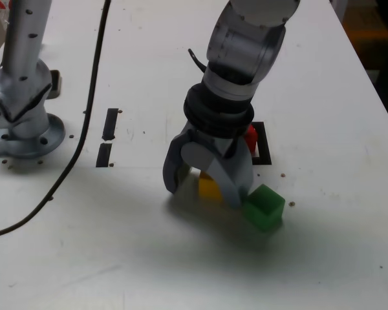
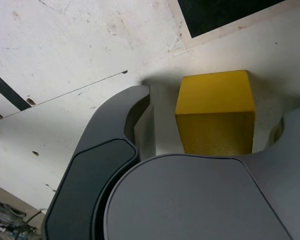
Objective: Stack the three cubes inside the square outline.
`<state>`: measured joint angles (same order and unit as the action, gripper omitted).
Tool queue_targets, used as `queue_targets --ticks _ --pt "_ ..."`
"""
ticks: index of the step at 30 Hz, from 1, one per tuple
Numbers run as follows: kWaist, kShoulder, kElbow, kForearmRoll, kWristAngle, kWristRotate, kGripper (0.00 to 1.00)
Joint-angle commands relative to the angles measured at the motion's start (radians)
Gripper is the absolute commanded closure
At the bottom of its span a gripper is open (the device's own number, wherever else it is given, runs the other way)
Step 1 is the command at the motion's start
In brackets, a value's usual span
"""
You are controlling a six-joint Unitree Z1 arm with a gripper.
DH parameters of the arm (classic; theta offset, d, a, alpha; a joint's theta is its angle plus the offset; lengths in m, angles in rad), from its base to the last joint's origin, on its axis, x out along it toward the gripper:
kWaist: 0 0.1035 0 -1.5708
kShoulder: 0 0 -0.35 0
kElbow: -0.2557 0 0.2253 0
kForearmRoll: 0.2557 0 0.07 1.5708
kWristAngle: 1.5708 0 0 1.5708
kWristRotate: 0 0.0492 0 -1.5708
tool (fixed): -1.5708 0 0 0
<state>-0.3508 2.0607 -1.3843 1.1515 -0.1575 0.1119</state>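
Note:
My gripper (image 1: pixel 204 194) is open and lowered to the table, with one finger on each side of the yellow cube (image 1: pixel 209 187). In the wrist view the yellow cube (image 2: pixel 215 110) sits between the fingers (image 2: pixel 115 130), with a gap showing on one side. The green cube (image 1: pixel 265 207) rests on the table just outside the finger on the exterior view's right, very close to it. Behind the gripper, the red cube (image 1: pixel 251 137) stands partly hidden inside the square outline (image 1: pixel 265 154). Part of the outline's black border (image 2: pixel 230 12) shows in the wrist view.
Two short black strips (image 1: pixel 108 137) lie at the exterior view's left. Further left stands a grey arm base (image 1: pixel 22 110), and a black cable (image 1: pixel 84 129) runs down across the table. The table's edge (image 1: pixel 375 84) is on the right.

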Motion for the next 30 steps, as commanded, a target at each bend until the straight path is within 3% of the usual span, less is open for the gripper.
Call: queue_targets --ticks 1,8,12,18,30 --pt "-0.002 0.002 0.0 0.0 -0.002 0.002 0.3" --pt "-0.002 -0.002 0.002 -0.012 -0.001 0.002 0.62" --pt "-0.002 -0.004 0.002 -0.02 0.001 0.003 0.74" --pt "-0.002 -0.006 0.006 -0.025 0.005 0.003 0.79" --pt "-0.002 -0.011 0.008 -0.029 0.008 0.003 0.8"
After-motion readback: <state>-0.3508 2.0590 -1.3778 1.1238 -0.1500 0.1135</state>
